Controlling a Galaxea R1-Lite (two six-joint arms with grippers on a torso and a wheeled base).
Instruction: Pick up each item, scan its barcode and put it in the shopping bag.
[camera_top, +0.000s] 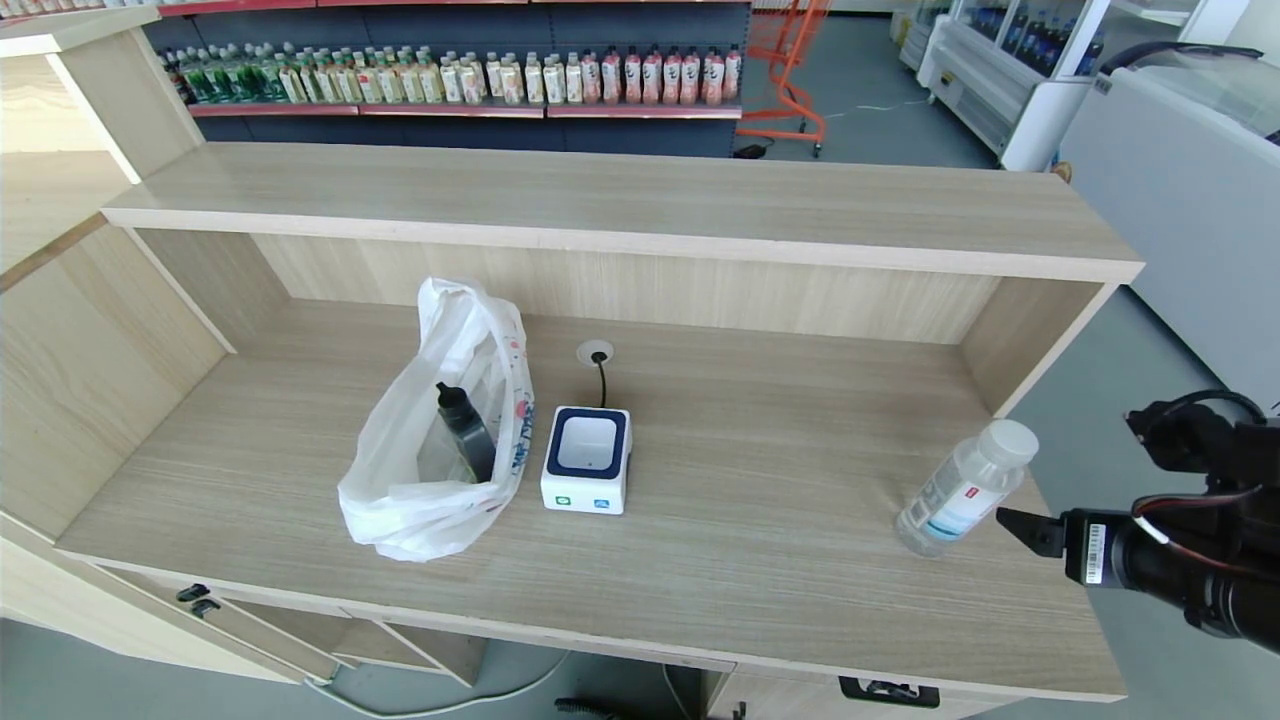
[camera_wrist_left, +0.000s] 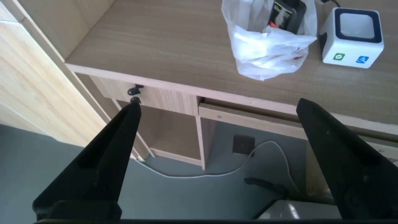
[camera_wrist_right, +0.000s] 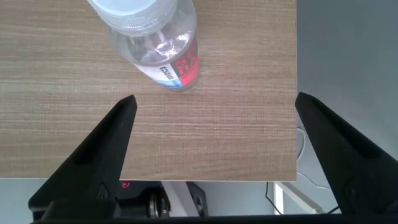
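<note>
Nearest, the left gripper is held off the front edge of the worktop, above the floor, its fingers spread wide and empty. The right gripper is seen at the worktop's right end, fingers likewise parted with nothing between them, just short of the clear water bottle. This stands upright near the right edge, untouched. Farther in, the scanner sits mid-worktop. Just beside it, on its left, the white shopping bag lies open with a dark bottle already inside. One item is judged done; the water bottle remains to be grasped, scanned and bagged.
</note>
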